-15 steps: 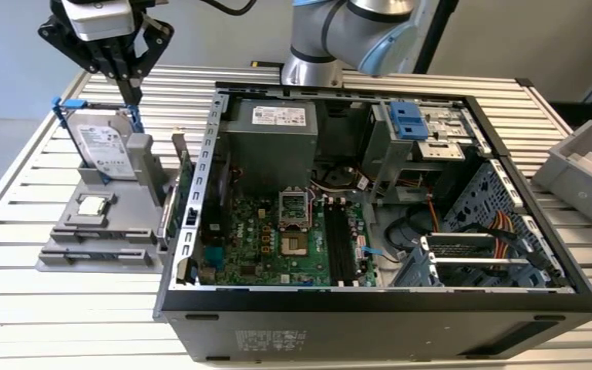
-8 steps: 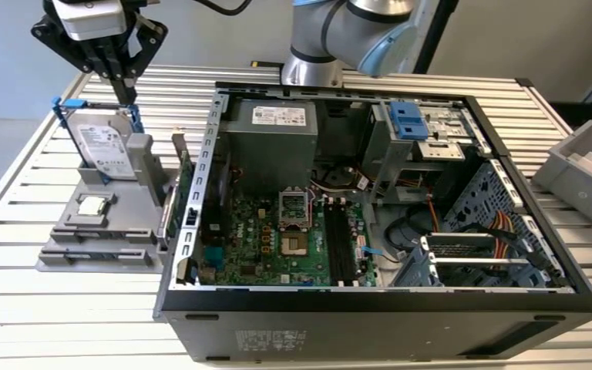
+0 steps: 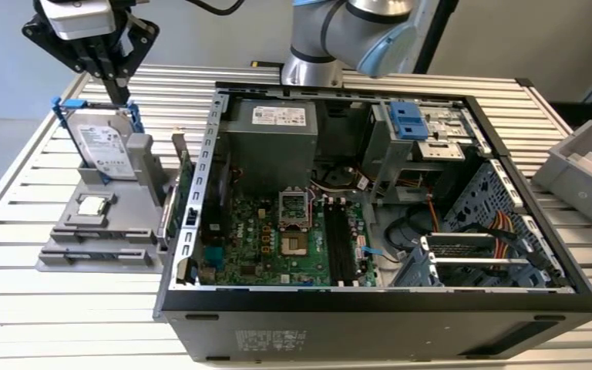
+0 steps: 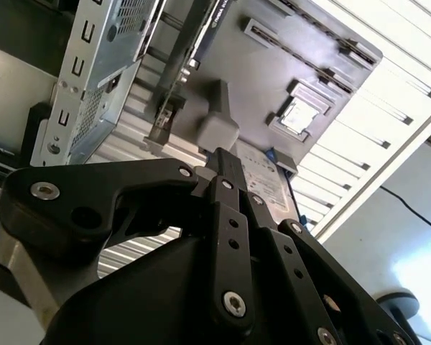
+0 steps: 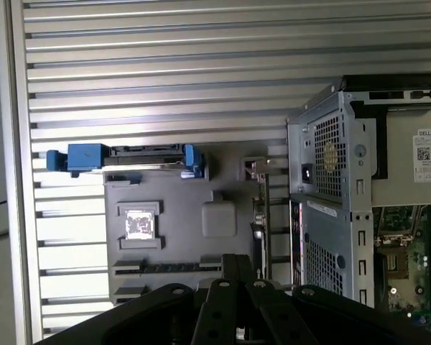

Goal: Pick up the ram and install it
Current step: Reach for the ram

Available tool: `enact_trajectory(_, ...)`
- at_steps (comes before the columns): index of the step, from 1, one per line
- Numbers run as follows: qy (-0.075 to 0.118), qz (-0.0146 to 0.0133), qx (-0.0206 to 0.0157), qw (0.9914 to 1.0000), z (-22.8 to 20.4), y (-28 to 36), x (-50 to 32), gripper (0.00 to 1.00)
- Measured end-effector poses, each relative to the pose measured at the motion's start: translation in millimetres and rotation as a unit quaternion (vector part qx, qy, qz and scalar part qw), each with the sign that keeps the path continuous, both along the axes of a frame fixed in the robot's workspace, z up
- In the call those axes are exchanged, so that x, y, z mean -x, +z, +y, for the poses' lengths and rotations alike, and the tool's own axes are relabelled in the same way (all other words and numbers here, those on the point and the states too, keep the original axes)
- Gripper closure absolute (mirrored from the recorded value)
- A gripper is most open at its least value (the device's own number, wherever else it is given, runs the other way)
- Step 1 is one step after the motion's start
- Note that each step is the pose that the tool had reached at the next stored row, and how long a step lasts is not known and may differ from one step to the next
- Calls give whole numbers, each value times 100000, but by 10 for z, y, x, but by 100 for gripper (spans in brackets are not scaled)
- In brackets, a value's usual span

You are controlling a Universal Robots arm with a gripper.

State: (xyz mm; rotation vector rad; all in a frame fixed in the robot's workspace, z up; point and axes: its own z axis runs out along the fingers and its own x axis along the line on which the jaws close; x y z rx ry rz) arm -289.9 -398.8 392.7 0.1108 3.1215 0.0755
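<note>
The ram looks like a thin dark strip (image 5: 179,267) standing on edge in a long slot of the grey holder (image 5: 179,187); I cannot make out its green side. In the exterior view my gripper (image 3: 121,92) hangs at the far left, just above the holder (image 3: 70,254), over the silver hard drive in a blue frame (image 3: 104,142). Its fingers are shut with nothing between them. In both wrist views the gripper's (image 5: 237,262) (image 4: 223,154) black fingers lie together. The motherboard's long black slots (image 3: 338,243) sit inside the open computer case (image 3: 378,308).
A bigger green card with a metal bracket (image 3: 184,193) stands between the holder and the case wall. A square processor chip (image 3: 92,205) lies on the holder. The slatted metal table (image 3: 28,308) carries everything. A grey bin (image 3: 584,173) sits at the exterior view's right.
</note>
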Motion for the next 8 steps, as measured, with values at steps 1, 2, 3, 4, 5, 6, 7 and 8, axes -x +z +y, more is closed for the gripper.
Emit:
enact_trajectory(1,3,-3,-1,100000,0,0,14,100)
enact_trajectory(2,2,-7,-2,100000,0,-1,30,100)
enact_trajectory(3,2,-7,-5,100000,0,-1,48,100)
enact_trajectory(4,3,-2,0,100000,0,0,67,100)
enact_trajectory(5,5,-11,-6,100000,0,-1,86,100)
enact_trajectory(6,6,-2,-2,100000,0,0,103,100)
enact_trajectory(7,4,-5,-4,100000,0,-1,122,100)
enact_trajectory(8,7,-3,-4,100000,0,-1,140,100)
